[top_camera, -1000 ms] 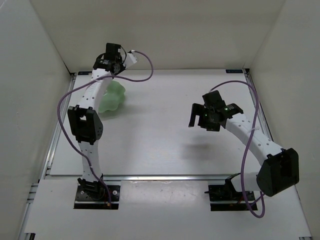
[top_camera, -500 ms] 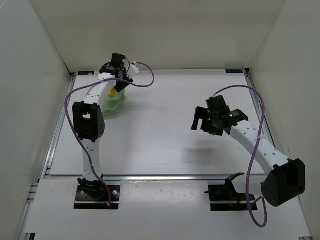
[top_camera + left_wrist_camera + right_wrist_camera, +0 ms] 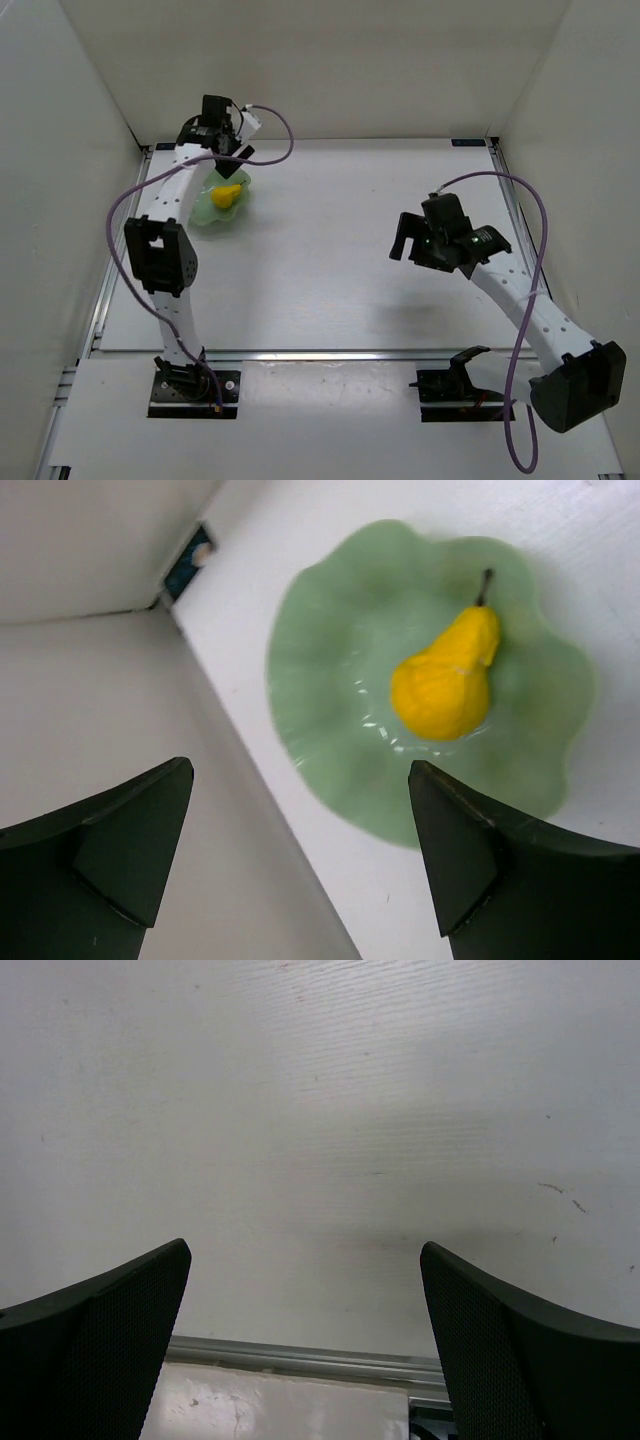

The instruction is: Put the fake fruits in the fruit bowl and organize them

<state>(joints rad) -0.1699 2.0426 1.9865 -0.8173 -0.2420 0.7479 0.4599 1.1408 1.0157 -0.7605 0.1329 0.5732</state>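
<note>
The yellow pear (image 3: 227,196) lies on its side in the mint-green fruit bowl (image 3: 207,212) at the table's far left, stem pointing away from its fat end. In the left wrist view the pear (image 3: 445,680) rests right of centre in the bowl (image 3: 330,660), free of the fingers. My left gripper (image 3: 232,150) (image 3: 300,770) hangs open above the bowl's far edge with nothing between its fingers. My right gripper (image 3: 408,240) (image 3: 303,1250) is open and empty above bare table on the right.
The enclosure's left wall (image 3: 110,700) and back corner stand close beside the bowl. A metal rail (image 3: 300,1358) runs along the table's near edge. Purple cables (image 3: 130,205) loop off both arms.
My left gripper opened and let the pear go into the bowl, then moved a little left. The right arm drifted slightly right and nearer.
</note>
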